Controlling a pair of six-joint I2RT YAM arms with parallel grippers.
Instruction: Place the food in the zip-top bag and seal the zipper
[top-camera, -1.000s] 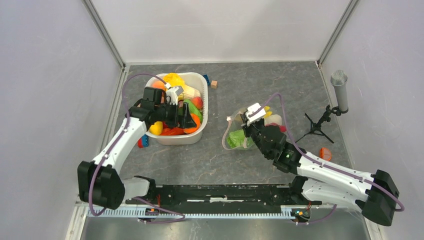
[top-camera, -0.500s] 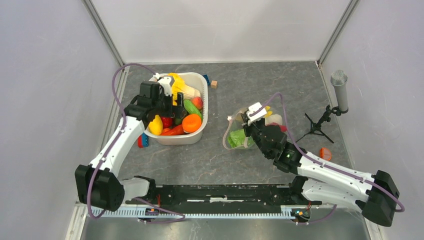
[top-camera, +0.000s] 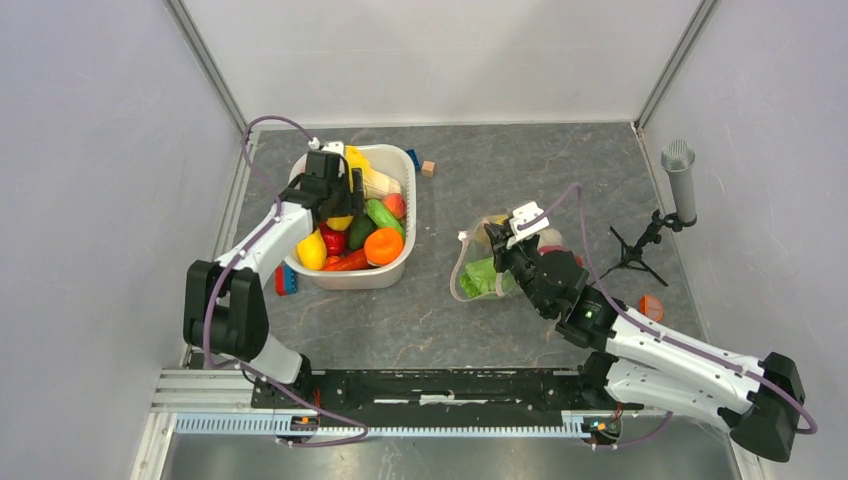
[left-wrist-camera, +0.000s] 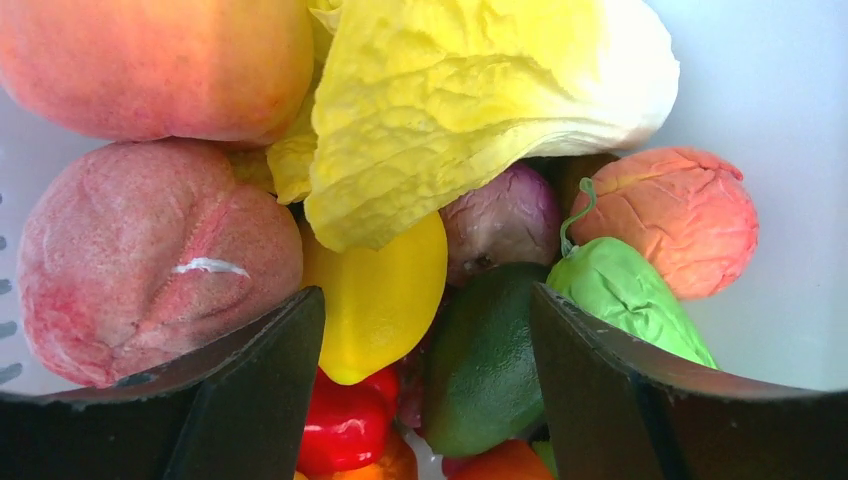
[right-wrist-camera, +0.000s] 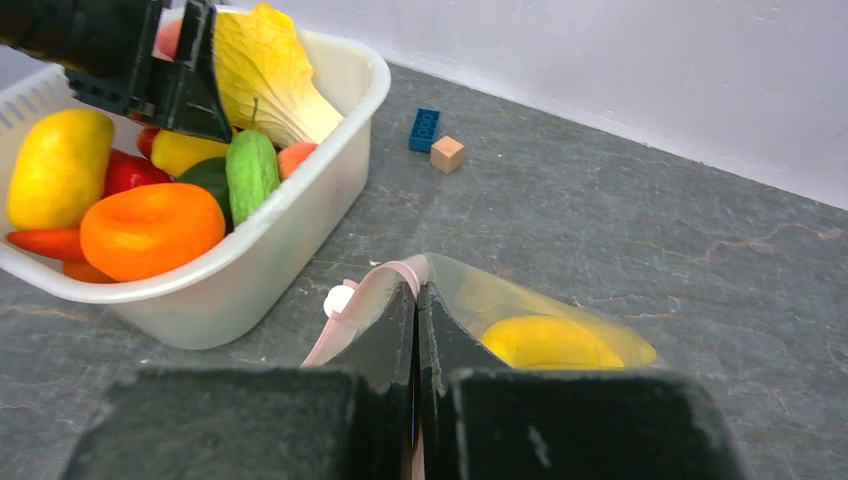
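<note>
The zip-top bag (top-camera: 505, 268) lies right of centre with a green cabbage (top-camera: 483, 278) and a yellow piece (right-wrist-camera: 550, 342) inside. My right gripper (top-camera: 497, 241) is shut on the bag's mouth edge, pinching the pink zipper (right-wrist-camera: 352, 312) and holding it up; its jaws show pressed together in the right wrist view (right-wrist-camera: 417, 300). My left gripper (top-camera: 340, 212) is open and empty, low over the food in the white tub (top-camera: 395, 272). Between its fingers (left-wrist-camera: 430, 380) lie a yellow fruit (left-wrist-camera: 385, 300), a dark green fruit (left-wrist-camera: 485, 360) and a red pepper (left-wrist-camera: 345, 425), under a yellow cabbage (left-wrist-camera: 480, 110).
A blue block (top-camera: 413, 158) and a wooden block (top-camera: 428, 168) lie right of the tub, by its back corner. A blue-and-red brick (top-camera: 286, 282) lies left of it. A microphone on a tripod (top-camera: 680, 180) stands at the right wall, an orange piece (top-camera: 651, 306) near it.
My left arm has swung from the tub's right-middle toward its back, gripper now over the rear fruits. My right gripper has risen slightly, still holding the bag's edge.
</note>
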